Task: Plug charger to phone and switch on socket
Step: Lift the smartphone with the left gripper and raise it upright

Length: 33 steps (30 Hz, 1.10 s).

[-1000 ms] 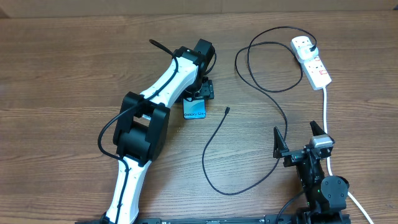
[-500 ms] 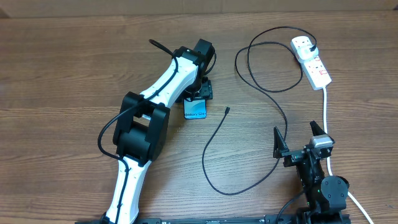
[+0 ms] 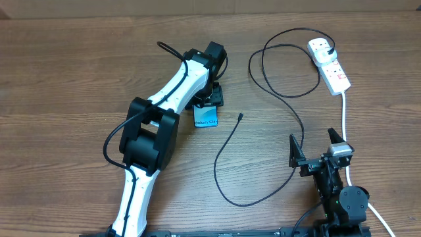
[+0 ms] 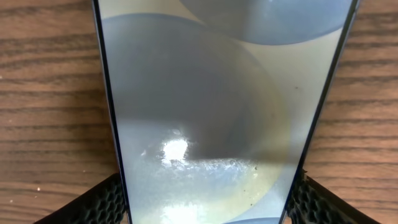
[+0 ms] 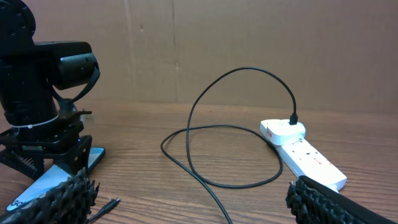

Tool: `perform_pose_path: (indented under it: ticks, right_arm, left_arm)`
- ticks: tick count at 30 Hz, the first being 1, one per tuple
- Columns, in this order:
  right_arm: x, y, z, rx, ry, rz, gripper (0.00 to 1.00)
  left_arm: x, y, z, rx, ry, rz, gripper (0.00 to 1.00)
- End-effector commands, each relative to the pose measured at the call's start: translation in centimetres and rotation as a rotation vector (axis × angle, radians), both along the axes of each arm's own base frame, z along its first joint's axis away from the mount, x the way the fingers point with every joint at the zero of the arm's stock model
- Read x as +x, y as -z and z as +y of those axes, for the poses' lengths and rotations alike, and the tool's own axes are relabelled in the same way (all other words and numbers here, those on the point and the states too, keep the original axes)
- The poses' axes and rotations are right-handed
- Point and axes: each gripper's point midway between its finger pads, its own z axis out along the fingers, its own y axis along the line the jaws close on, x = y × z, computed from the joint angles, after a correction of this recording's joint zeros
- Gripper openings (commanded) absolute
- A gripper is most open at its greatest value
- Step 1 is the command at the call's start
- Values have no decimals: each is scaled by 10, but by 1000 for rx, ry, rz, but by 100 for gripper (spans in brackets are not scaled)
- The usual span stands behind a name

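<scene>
The phone [image 3: 206, 118], with a blue screen, lies on the wooden table and fills the left wrist view [image 4: 205, 93]. My left gripper [image 3: 210, 99] sits over its far end, with both finger pads [image 4: 211, 199] pressed against the phone's side edges. The charger cable's connector tip [image 3: 241, 116] lies loose just right of the phone. The cable [image 3: 227, 178] loops across the table to its plug [image 3: 331, 51], which is seated in the white socket strip [image 3: 332, 66] at the far right. My right gripper [image 3: 316, 146] is open and empty near the front edge.
The strip's thick white lead [image 3: 345, 125] runs down the right side, past my right gripper. In the right wrist view the strip [image 5: 308, 155], cable loop [image 5: 205, 149], connector tip [image 5: 109, 202] and phone [image 5: 56, 180] lie ahead of the open fingers [image 5: 199, 211]. A cardboard wall stands behind the table.
My left gripper's fingers have drawn in slightly at the phone's far end. The phone, cable and right arm have not moved.
</scene>
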Motion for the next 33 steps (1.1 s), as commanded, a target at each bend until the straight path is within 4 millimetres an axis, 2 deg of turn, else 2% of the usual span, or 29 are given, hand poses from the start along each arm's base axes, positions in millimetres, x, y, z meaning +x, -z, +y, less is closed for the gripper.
perform_pose_path:
  ticks: [1, 11, 16, 24, 33]
  right_arm:
    - [0, 2, 0, 5, 0, 0, 100]
    - [0, 2, 0, 5, 0, 0, 100]
    - [0, 2, 0, 5, 0, 0, 100]
    - [0, 2, 0, 5, 0, 0, 100]
    - [0, 2, 0, 5, 0, 0, 100]
  left_arm:
    - [-9, 21, 12, 49, -6, 71, 71]
    - [3, -22, -9, -77, -20, 77, 71]
    - [4, -32, -14, -162, -42, 107, 71]
    - [-2, -50, -35, -473, -61, 222, 68]
    - [7, -98, -51, -897, -123, 316, 68]
